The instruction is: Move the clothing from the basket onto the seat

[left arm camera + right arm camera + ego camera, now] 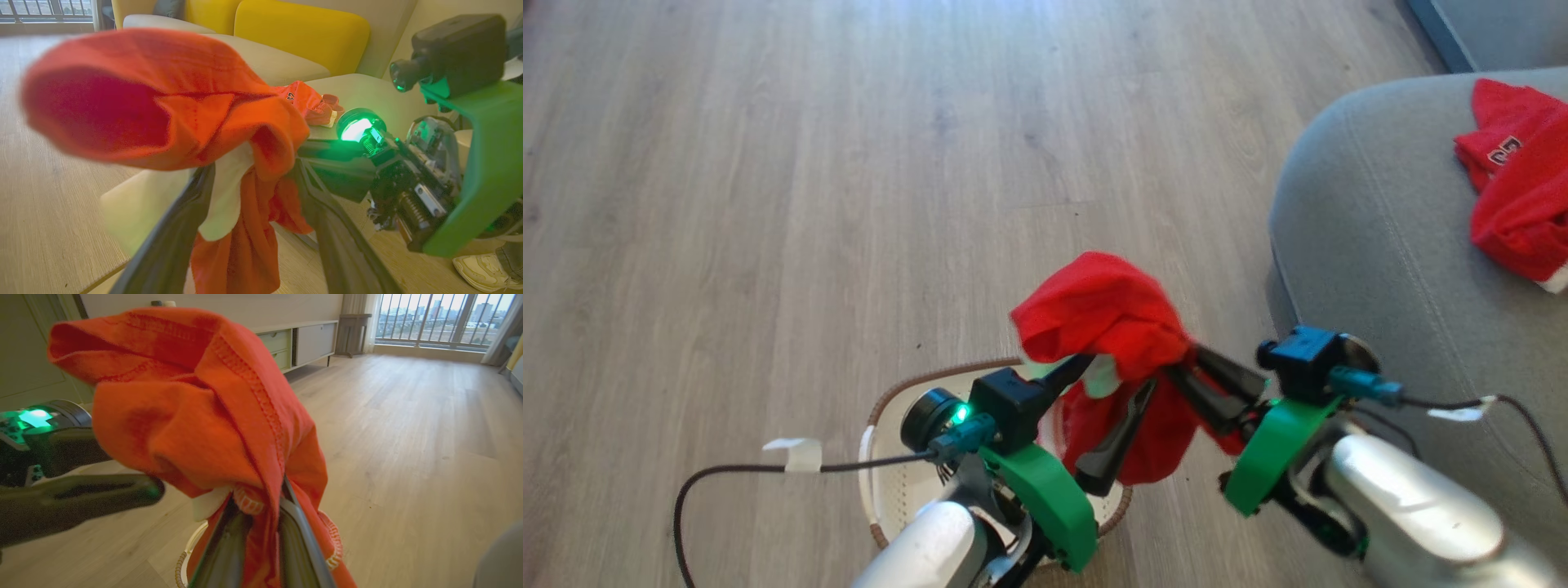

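The right gripper (1186, 363) pinches the red garment (1094, 314) above the basket (913, 382) while the left gripper (1121, 371) gapes around its folds, so swinging toward the seat (1380, 245) at two o'clock could snag and drop it.

The head view looks steeply down at the wooden floor (849, 163), the seat (1380, 245) at frame right. Both wrist views press close to the held clothing (1103, 318), seemingly level, facing opposite ways; all three share it.
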